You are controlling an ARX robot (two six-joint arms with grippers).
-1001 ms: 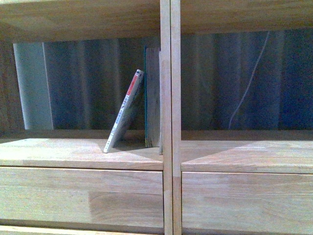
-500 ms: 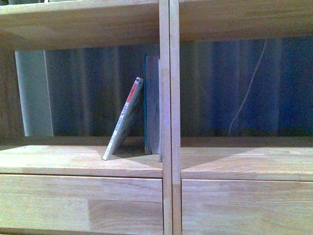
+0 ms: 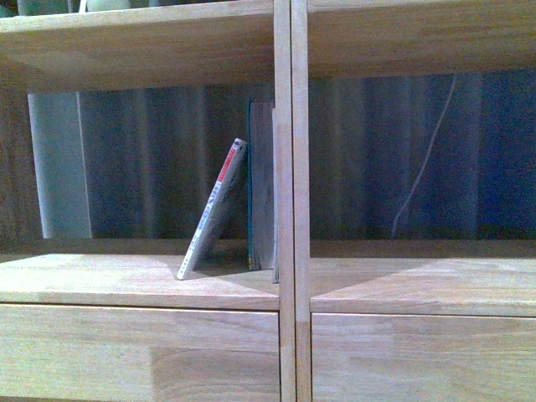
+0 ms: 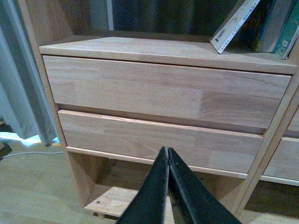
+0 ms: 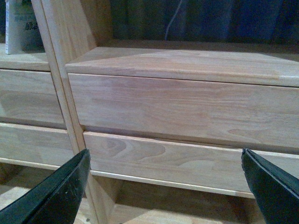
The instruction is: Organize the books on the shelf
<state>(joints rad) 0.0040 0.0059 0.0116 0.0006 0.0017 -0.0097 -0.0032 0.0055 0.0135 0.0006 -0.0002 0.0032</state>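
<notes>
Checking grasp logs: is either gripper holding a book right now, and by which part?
Nothing is held. The left gripper is shut on nothing; the right gripper is open. All three books stand on the shelf.

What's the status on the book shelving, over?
Left gripper shut, empty; right gripper open, empty. White-spined book leans on upright teal book in shelf. Nothing in the way.

Books: three, one thin white-spined book (image 3: 213, 209), two upright books (image 3: 261, 184). Shelf (image 3: 286, 209): one. Drawer fronts (image 4: 159, 93) visible: four. Grippers: two.
</notes>
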